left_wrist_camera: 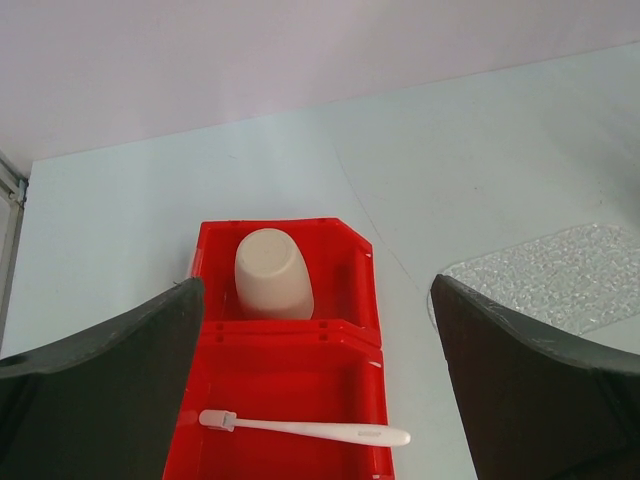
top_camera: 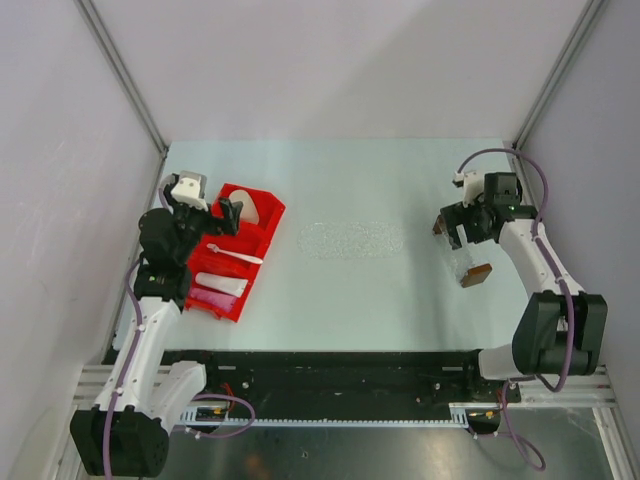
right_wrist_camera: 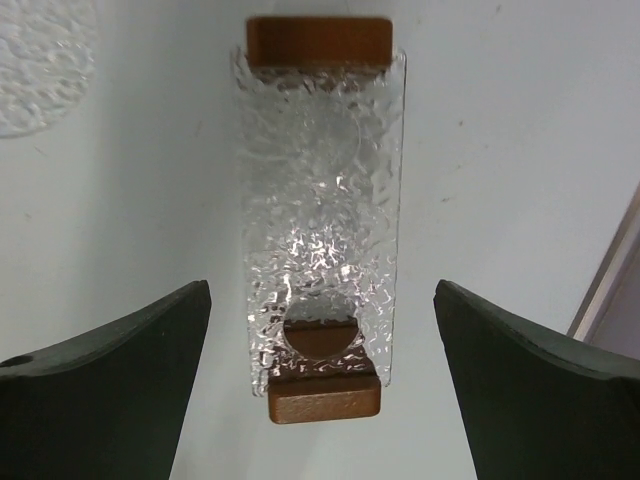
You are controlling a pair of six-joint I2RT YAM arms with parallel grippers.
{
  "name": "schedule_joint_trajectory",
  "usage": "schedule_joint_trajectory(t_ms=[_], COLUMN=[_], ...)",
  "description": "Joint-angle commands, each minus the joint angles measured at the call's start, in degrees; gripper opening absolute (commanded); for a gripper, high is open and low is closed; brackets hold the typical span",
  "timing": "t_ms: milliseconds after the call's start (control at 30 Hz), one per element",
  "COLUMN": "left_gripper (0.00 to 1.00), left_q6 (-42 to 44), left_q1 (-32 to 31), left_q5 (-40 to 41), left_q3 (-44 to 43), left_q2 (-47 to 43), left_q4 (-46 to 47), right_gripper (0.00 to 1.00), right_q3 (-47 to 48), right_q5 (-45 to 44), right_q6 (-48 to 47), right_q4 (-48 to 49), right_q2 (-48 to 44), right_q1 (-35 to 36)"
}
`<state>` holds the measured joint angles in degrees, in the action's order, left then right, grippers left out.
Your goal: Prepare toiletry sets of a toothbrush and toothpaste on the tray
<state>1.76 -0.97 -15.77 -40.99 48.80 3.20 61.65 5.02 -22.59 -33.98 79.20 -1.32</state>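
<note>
The white toothbrush (top_camera: 236, 256) lies across the middle compartment of the red divided bin (top_camera: 270, 205). A white tube (top_camera: 221, 286) and a magenta-pink tube (top_camera: 211, 299) lie in the bin's near compartments. My left gripper (top_camera: 208, 220) hovers open and empty above the bin. In the left wrist view the toothbrush (left_wrist_camera: 305, 429) lies between its fingers (left_wrist_camera: 100, 390). The clear tray (top_camera: 464, 258) with brown end blocks sits at the right. My right gripper (top_camera: 452, 228) is open and empty over its far end. The right wrist view shows the empty tray (right_wrist_camera: 320, 200) between the fingers (right_wrist_camera: 540, 390).
A tan paper cup (top_camera: 245, 208) stands upside down in the bin's far compartment; it also shows in the left wrist view (left_wrist_camera: 272, 275). A flat clear textured patch (top_camera: 352, 240) lies mid-table. Grey walls and metal posts close in the table's sides and back.
</note>
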Motion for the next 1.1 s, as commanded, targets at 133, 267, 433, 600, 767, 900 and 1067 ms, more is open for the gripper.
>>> schedule_joint_trajectory(t_ms=[133, 267, 433, 600, 767, 900, 1067], left_gripper=[1.0, 1.0, 1.0, 1.0, 1.0, 1.0, 1.0], left_q6=[3.16, 3.34, 3.51, 3.69, 3.86, 3.86, 4.04], left_q1=[0.53, 0.53, 0.53, 0.53, 0.53, 0.53, 0.53], left_q5=[-1.99, -1.72, -1.9, -1.9, -1.81, -1.81, -2.25], left_q3=[0.12, 0.21, 0.3, 0.39, 0.39, 0.39, 0.39], left_q2=[0.16, 0.16, 0.51, 0.69, 0.6, 0.6, 0.77], left_q4=[0.75, 0.75, 0.67, 0.75, 0.75, 0.75, 0.75], right_gripper=[1.0, 1.0, 1.0, 1.0, 1.0, 0.94, 0.72], right_q3=[1.98, 1.99, 1.99, 1.99, 1.99, 2.33, 3.83], right_q5=[4.38, 5.97, 5.71, 6.58, 6.23, 5.88, 4.92], right_q6=[-6.58, -7.82, -8.79, -9.93, -10.72, -11.6, -13.97], right_q4=[-3.73, -3.29, -2.32, -1.18, 0.57, 1.46, 0.06], right_q2=[6.22, 8.43, 10.01, 12.2, 14.4, 15.11, 15.72], right_q1=[-2.72, -3.68, -4.13, -4.39, -4.39, -4.3, -4.3])
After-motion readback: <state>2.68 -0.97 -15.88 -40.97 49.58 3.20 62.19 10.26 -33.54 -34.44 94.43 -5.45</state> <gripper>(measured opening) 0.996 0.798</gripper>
